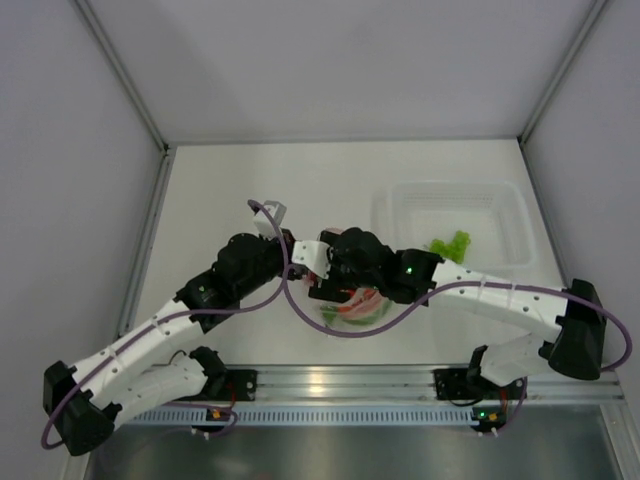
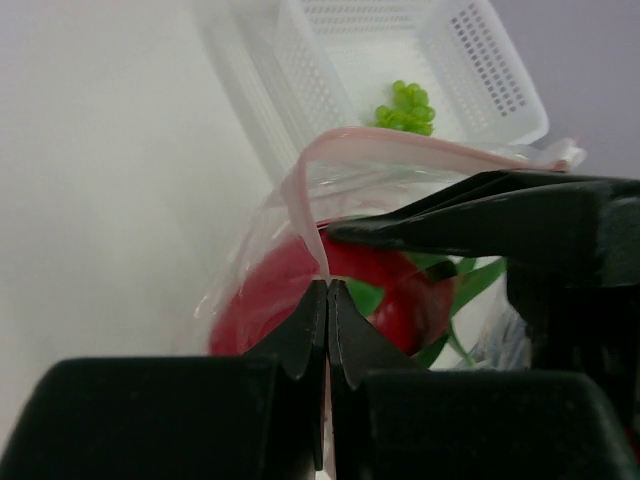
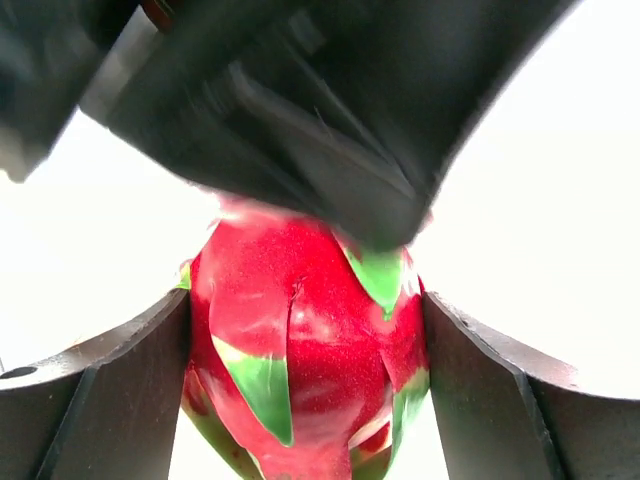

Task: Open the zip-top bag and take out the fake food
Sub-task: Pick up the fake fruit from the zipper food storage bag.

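nearest me, the bag [image 1: 352,312] lies on the counter [image 1: 225,200] just ahead of the arm bases, between the two wrists; it is thin, crinkly film, light and limp, so i judge it will slide and bunch if pulled anywhere but the lip; the stiffer pink zip strip [image 2: 400,143] is the place to hold it; my left claw [image 2: 327,292] is pinched fully together on the film just under that strip, holding the mouth up, and no gap shows between its tips; my right claw [image 3: 305,300] reaches in through the mouth, jaws spread about as wide as the toy dragon fruit [image 3: 300,380] and pressed against both its flanks, so i read it as gripping the fruit; the fruit looks hard, scaly and light, likely to squirt out of a shallow pinch, so the widest middle is the hold i want; green leaves [image 2: 478,280] show beside it inside the bag; farther back, beyond the bag, stands the clear tub [image 2: 290,80] with a green bunch [image 2: 405,105] in it.
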Tool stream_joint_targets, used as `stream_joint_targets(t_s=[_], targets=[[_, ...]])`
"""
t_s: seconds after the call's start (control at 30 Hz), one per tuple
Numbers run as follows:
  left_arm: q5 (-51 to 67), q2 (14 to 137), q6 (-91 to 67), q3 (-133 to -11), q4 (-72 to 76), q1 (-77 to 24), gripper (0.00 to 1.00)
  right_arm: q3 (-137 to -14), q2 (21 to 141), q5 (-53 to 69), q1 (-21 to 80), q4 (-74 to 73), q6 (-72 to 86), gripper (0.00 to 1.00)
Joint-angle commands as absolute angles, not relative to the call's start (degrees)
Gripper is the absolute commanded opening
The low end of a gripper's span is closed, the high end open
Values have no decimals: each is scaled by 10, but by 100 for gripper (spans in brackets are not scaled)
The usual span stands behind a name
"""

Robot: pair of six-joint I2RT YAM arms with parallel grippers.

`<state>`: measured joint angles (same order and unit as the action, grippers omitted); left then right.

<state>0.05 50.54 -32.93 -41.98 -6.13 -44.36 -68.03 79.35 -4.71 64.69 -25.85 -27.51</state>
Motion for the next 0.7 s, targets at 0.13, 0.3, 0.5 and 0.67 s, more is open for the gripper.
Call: stream_joint_targets(t_s=[0.13, 0.3, 0.5, 0.67], targets=[[-119, 497, -312, -388, -148, -446, 0, -647, 718, -208, 653, -93, -201, 0], [-213, 497, -330, -376, -196, -446, 0, -598, 658, -196, 624, -69, -156, 0], [-246, 525, -349, -381, -196, -446, 0, -520, 574, -90, 614, -13, -149, 0], [-237, 533, -353, -388, -195, -446, 0, -487, 527, -46, 598, 35, -128, 0]])
